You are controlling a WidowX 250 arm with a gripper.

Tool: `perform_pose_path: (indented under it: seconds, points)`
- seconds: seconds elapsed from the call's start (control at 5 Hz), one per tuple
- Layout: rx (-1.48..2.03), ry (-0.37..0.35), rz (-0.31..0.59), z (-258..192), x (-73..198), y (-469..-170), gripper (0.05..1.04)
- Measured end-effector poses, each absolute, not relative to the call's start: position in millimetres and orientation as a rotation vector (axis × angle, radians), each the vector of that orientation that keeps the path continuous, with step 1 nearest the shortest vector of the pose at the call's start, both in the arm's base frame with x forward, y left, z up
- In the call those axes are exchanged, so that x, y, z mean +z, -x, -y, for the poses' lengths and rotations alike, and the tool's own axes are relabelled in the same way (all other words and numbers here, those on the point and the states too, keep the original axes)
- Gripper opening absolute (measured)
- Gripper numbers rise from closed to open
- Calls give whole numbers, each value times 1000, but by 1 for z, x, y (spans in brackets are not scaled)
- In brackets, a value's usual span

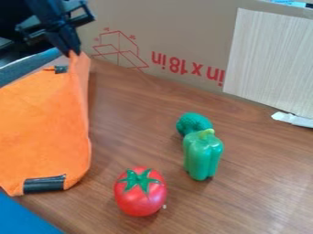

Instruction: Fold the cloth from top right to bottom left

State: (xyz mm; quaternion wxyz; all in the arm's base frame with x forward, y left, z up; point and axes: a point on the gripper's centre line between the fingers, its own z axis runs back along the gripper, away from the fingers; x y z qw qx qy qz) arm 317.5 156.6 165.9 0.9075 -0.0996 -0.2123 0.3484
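Looks like grasp/lift step: tool pinched nearly closed on raised top-right corner of orange cloth, rest of it lying at left of table; next, carry corner diagonally to bottom left and release.

Orange, black-patched, roughly rectangular fabric cloth, at left of view; mostly spread, top right corner raised

Site appears to be a robotics lab: robot arm at eleven o'clock, cardboard at twelve, toy tomato at six.
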Motion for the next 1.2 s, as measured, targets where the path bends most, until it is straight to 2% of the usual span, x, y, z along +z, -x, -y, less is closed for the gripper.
perform_pose_path:
  seconds: [0.2, 0.6, 0.8, 1.0, 1.2]
  points:
    - [737, 237, 411, -174, 165, -299, 57]
    - [694, 231, 446, -214, 167, -266, 57]
    - [657, 180, 499, -228, 178, -254, 57]
    - [642, 93, 508, -239, 178, -244, 57]
    - [651, 39, 496, -249, 173, -234, 57]
